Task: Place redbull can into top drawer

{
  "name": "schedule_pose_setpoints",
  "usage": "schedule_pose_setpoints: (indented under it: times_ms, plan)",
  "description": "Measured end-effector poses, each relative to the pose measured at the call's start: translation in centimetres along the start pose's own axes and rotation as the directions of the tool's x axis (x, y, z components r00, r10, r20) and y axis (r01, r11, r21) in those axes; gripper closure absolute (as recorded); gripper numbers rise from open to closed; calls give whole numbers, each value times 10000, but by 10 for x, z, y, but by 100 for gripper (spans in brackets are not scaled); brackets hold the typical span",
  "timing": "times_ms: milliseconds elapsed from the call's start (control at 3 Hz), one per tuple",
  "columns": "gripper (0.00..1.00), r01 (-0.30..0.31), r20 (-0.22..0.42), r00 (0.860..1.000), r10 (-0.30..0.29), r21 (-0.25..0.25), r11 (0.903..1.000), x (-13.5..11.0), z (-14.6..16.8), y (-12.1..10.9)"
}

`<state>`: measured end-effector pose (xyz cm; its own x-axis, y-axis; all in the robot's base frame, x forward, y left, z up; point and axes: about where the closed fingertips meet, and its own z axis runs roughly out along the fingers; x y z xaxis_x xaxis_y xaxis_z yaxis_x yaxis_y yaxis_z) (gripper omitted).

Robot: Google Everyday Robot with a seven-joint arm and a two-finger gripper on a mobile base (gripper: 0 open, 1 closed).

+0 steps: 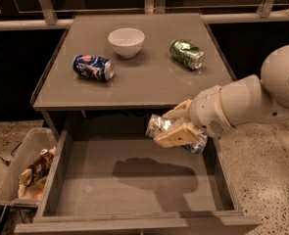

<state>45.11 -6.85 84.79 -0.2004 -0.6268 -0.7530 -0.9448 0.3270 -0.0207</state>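
Observation:
My gripper is shut on the redbull can, a slim silver can with blue patches. It holds the can on its side above the right rear part of the open top drawer, a wide shallow grey drawer with a flat bottom. The can's silver end points left and its blue end shows below the fingers. The arm's shadow falls on the drawer bottom.
On the cabinet top lie a dark blue can, a white bowl and a green can. A clear plastic bin with snack packets stands on the floor left of the drawer.

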Motion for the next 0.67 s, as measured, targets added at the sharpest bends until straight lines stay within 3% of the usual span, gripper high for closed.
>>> schedule_pose_setpoints:
  times_ms: [333,667]
  plan:
    - [100,-311,147,9994,315,-282,9991,7,25,3]
    - [100,-936,159,9954,946,-530,9942,26,72,3]
